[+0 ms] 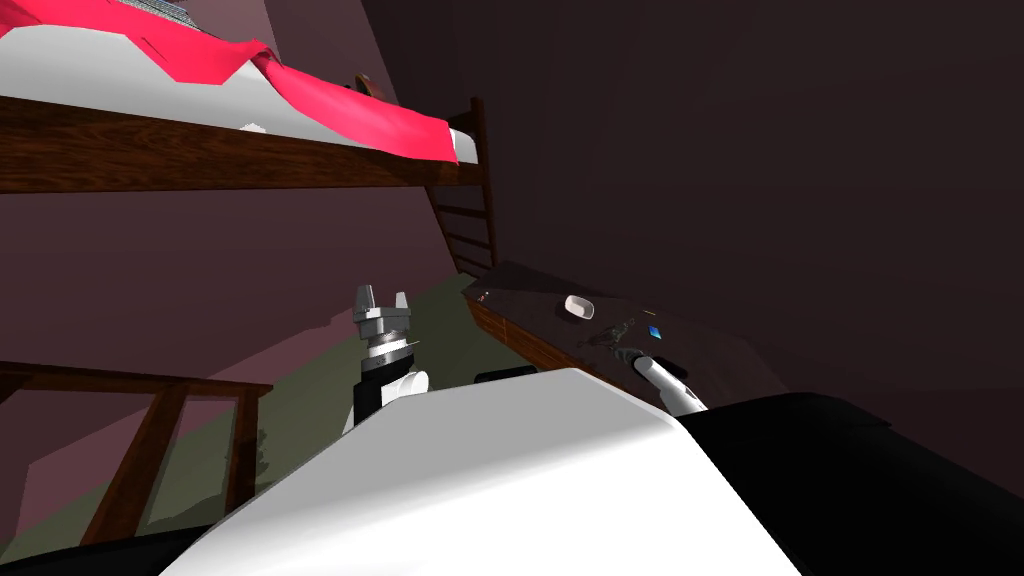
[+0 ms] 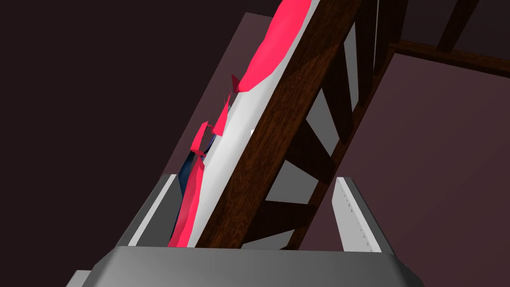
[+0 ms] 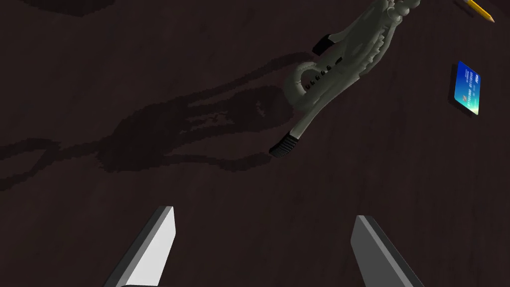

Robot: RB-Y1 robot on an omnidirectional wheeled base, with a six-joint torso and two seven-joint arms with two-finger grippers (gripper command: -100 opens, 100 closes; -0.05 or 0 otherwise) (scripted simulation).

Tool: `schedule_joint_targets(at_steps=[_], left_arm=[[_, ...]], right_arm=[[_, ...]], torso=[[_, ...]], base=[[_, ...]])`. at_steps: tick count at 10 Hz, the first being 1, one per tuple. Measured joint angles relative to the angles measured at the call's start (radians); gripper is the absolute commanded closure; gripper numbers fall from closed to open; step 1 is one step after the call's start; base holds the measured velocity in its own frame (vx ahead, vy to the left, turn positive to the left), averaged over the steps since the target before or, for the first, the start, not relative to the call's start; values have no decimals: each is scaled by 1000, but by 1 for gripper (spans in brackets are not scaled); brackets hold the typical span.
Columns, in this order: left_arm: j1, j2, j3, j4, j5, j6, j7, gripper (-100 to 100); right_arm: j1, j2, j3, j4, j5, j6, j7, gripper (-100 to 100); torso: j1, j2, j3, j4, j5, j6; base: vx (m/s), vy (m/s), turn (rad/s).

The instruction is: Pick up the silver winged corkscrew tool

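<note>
**Open gripper, still short of the corkscrew**

Could shut on bare desk (image 3: 99,74) if closed here. Right gripper (image 3: 264,214) spread wide and holding nothing. Corkscrew (image 3: 343,65) ahead of the fingertips and off toward the right finger, not between them.

Could also knock it aside on the way in. Standing upright on the desk and slantwise to the fingers, one dark-tipped wing nearest, so likely to be struck at that wing first and spun or slid across the top.

Thin, knobbly and tall, so apt to slip from blade fingers unless taken across the narrow body, wrist turned to match the slant. Risk too of jamming the fingertips into the desk by going down too far.

Blue card (image 3: 467,88) and pencil (image 3: 479,9) off to the corkscrew's side, well apart from the fingers, yet easy to nudge on an overshoot. White dish (image 1: 579,307) further along the desk.

Left gripper (image 1: 382,300) raised off to the left, away from the desk, fingers apart and empty.
</note>
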Motion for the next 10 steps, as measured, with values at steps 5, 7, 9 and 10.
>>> schedule_joint_targets(at_steps=[5, 7, 9, 10], left_arm=[[0, 0, 0, 0, 0, 0, 0, 0], [0, 0, 0, 0, 0, 0, 0, 0], [0, 0, 0, 0, 0, 0, 0, 0], [0, 0, 0, 0, 0, 0, 0, 0]], right_arm=[[-24, -51, -31, 117, -93, 40, -31, -100], [-47, -74, -44, 189, -143, 54, -36, -100], [-59, -96, -59, 240, -174, 71, -58, -100], [-51, -101, -61, 242, -164, 77, -84, -100]], torso=[[-1, 0, 0, 0, 0, 0], [-1, 0, 0, 0, 0, 0], [-1, 0, 0, 0, 0, 0], [-1, 0, 0, 0, 0, 1]], base=[[0, -9, 116], [-1, -17, 142], [0, -23, 142], [-3, -10, 0]])
